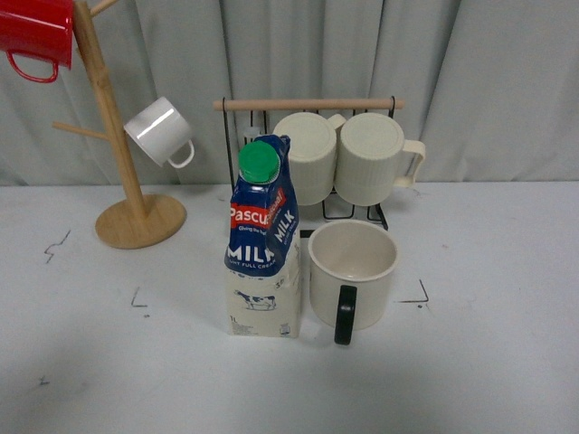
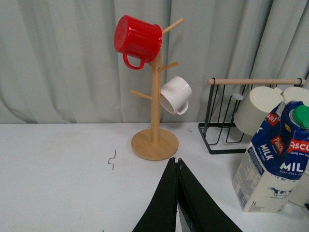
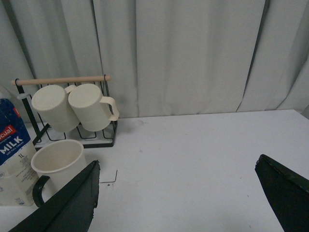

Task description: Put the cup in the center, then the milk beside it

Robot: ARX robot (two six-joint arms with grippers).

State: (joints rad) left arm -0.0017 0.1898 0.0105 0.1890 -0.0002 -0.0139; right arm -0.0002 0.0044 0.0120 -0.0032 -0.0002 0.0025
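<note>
Two task things: the cup (image 1: 353, 274) and the milk (image 1: 263, 244) stand upright on my bench (image 1: 109, 362), close side by side.
Landmark: I place everything against the black wire rack (image 1: 362, 210) with its wooden bar.
Cup: just in front of the rack, mouth up, black handle turned toward me.
Milk: at the cup's left, in front of the rack's left end; green cap on top; whether carton and cup touch I cannot tell.
Ribbed mugs: two cream ribbed mugs (image 1: 339, 155) lie on their sides in the rack, touching each other.
Mug tree: the wooden tree (image 1: 122, 163) stands left of the rack, bearing a red mug (image 1: 34, 34) high up and a small white mug (image 1: 160, 132) lower, on the rack's side.
My left end effector (image 2: 177, 162): clenched on nothing, tips pressed together, above bare bench left of the rack, well short of the tree's base.
My right end effector (image 3: 176, 176): released, fingers (image 3: 77, 198) spread wide and empty, right of the rack, apart from the cup.
</note>
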